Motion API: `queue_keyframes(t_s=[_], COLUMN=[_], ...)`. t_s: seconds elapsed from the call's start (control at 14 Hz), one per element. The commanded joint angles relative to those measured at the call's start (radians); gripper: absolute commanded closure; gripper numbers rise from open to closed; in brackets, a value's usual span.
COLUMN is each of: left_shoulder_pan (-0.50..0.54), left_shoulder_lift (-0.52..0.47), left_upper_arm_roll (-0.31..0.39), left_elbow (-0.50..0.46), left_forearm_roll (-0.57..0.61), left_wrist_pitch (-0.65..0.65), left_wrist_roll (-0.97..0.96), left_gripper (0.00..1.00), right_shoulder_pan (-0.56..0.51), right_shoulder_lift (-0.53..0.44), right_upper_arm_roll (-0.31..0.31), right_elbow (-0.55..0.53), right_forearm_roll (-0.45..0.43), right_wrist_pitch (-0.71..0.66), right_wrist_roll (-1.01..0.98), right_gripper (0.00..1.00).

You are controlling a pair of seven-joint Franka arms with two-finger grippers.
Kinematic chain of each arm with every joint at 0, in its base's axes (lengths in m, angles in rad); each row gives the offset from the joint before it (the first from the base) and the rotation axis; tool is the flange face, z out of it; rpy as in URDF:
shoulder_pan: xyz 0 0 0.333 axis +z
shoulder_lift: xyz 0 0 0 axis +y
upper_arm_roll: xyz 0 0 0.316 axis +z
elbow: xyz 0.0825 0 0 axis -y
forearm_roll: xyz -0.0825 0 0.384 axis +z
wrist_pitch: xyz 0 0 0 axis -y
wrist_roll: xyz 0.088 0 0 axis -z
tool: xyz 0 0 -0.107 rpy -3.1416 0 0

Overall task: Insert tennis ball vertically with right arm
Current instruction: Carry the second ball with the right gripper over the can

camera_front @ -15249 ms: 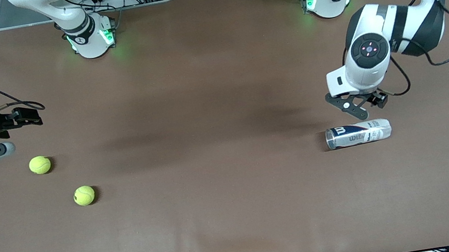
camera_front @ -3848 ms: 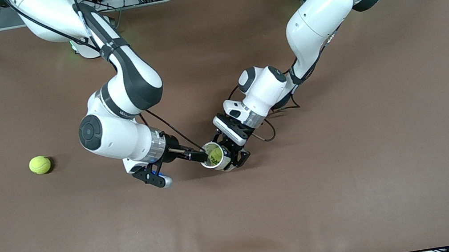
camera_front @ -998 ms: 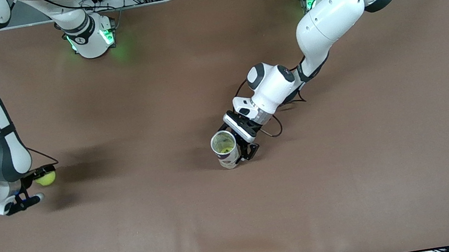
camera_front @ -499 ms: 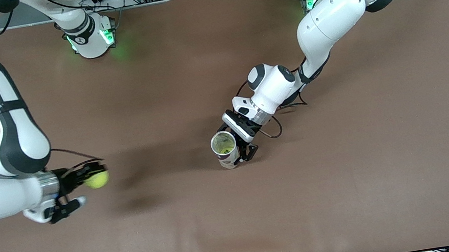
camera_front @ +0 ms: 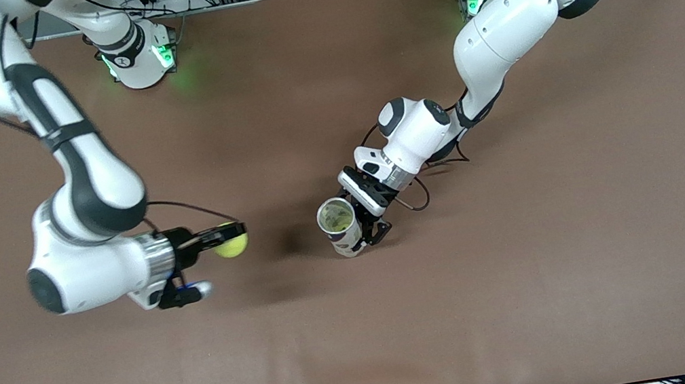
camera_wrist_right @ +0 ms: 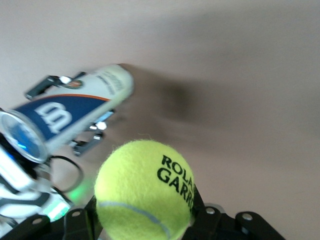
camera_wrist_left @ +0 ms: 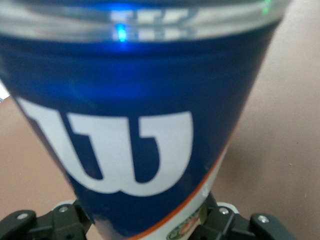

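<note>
Right gripper (camera_front: 232, 235) fingers clamp tennis ball (camera_front: 231, 244) over bare counter (camera_front: 537, 292) short of upright can (camera_front: 340, 227). Left gripper (camera_front: 366, 219) fingers grip can; front view shows ball inside, left wrist view only the label.

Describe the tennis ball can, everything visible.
The blue and white cylindrical tennis ball can stands roughly upright on the brown table, near its middle, open mouth up. The clear plastic shows at the rim; the blue wrap carries a large white W logo, with a white lower section edged in orange. One yellow-green ball lies inside. The left tool grips its lower body. The right tool, holding a second ball, is still apart from it.
</note>
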Motion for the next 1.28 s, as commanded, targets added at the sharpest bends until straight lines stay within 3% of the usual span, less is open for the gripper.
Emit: queue_keyframes(t_s=[0.0, 0.43, 0.64, 1.21], left_shoulder_pan=[0.009, 0.011, 0.011, 0.012], left_shoulder_lift=[-0.007, -0.007, -0.009, -0.007], left_upper_arm_roll=[-0.002, -0.004, -0.002, -0.002], left_elbow=[-0.009, -0.007, -0.007, -0.009], left_forearm_roll=[0.019, 0.019, 0.021, 0.021], left_wrist_pitch=[0.006, 0.006, 0.006, 0.006], left_wrist_roll=[-0.003, -0.003, -0.003, -0.003], left_gripper=[0.18, 0.17, 0.17, 0.15], right_shoulder_pan=[0.066, 0.188, 0.194, 0.220], right_shoulder_lift=[0.010, 0.022, 0.034, 0.097], right_upper_arm_roll=[-0.004, -0.004, -0.006, -0.007], right_elbow=[0.073, 0.075, 0.075, 0.066], right_forearm_roll=[0.064, 0.126, 0.248, 0.410], right_wrist_pitch=[0.017, 0.223, 0.242, 0.282], right_wrist_roll=[0.218, 0.478, 0.550, 0.566], right_gripper=[0.78, 0.78, 0.78, 0.78])
